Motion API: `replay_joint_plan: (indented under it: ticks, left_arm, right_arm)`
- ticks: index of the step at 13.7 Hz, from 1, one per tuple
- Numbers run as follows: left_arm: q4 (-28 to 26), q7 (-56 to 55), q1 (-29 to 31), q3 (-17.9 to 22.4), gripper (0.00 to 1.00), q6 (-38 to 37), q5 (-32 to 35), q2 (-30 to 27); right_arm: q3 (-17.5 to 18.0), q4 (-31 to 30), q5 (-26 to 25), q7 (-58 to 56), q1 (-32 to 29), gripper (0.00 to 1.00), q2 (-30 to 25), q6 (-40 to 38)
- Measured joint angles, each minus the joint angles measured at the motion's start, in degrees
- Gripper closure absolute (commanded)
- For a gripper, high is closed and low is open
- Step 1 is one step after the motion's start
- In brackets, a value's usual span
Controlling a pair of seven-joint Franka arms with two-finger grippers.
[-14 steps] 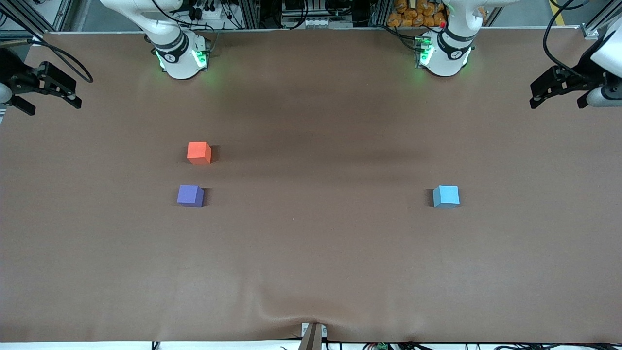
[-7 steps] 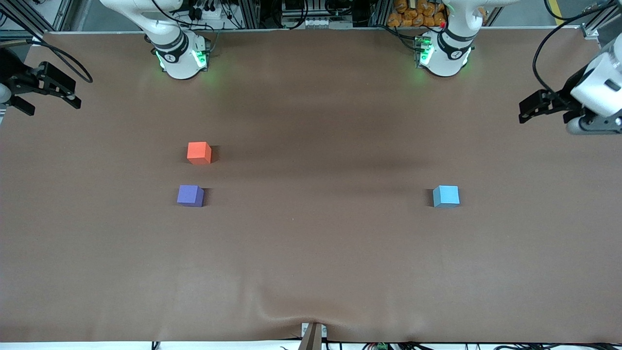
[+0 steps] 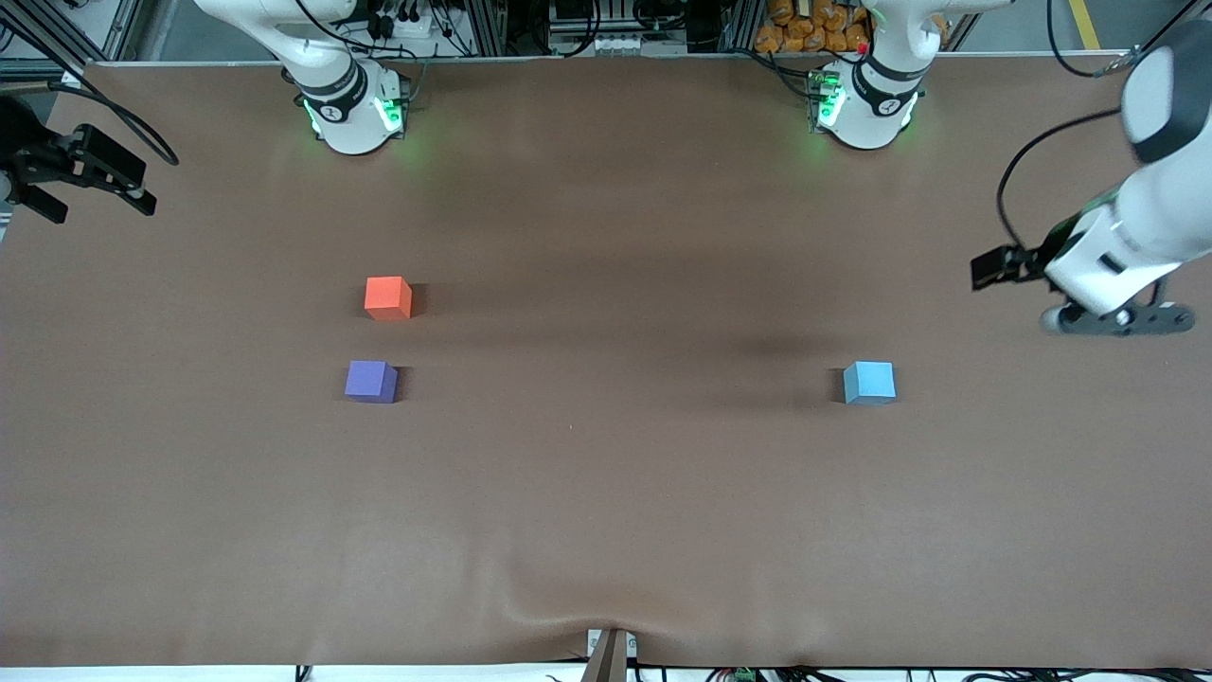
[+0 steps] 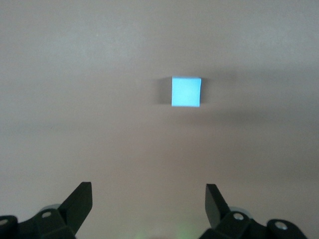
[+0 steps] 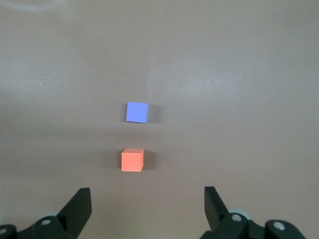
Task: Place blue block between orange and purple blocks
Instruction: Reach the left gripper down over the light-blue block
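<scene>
The light blue block (image 3: 869,382) sits alone on the brown table toward the left arm's end; it also shows in the left wrist view (image 4: 186,91). The orange block (image 3: 388,297) and the purple block (image 3: 370,381) sit toward the right arm's end, the purple one nearer the front camera, with a gap between them. Both show in the right wrist view, orange (image 5: 132,160) and purple (image 5: 136,112). My left gripper (image 3: 985,272) (image 4: 148,199) is open and empty over bare table beside the blue block. My right gripper (image 3: 99,206) (image 5: 148,199) is open and empty over the table's edge.
The brown table cover (image 3: 606,493) has a wrinkle at its front edge near a small bracket (image 3: 611,652). The two arm bases (image 3: 352,109) (image 3: 864,104) stand along the back edge.
My left arm has swung in from the table's end and lowered toward the blue block. The right arm has barely moved. The blocks have not moved.
</scene>
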Motion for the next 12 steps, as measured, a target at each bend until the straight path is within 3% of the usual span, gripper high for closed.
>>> replay_joint_plan:
  ticks: [4, 12]
  left_arm:
    - [-8.42, -1.83, -0.1, -0.27, 0.0, 11.86, 0.0, 2.05]
    - [-15.97, -2.77, -0.89, -0.9, 0.0, 29.52, 0.0, 9.56]
  right_arm:
    - [-0.03, 0.0, 0.0, 0.74, 0.0, 0.0, 0.04, 0.34]
    - [-0.04, 0.0, 0.0, 2.33, 0.0, 0.0, 0.06, 0.79]
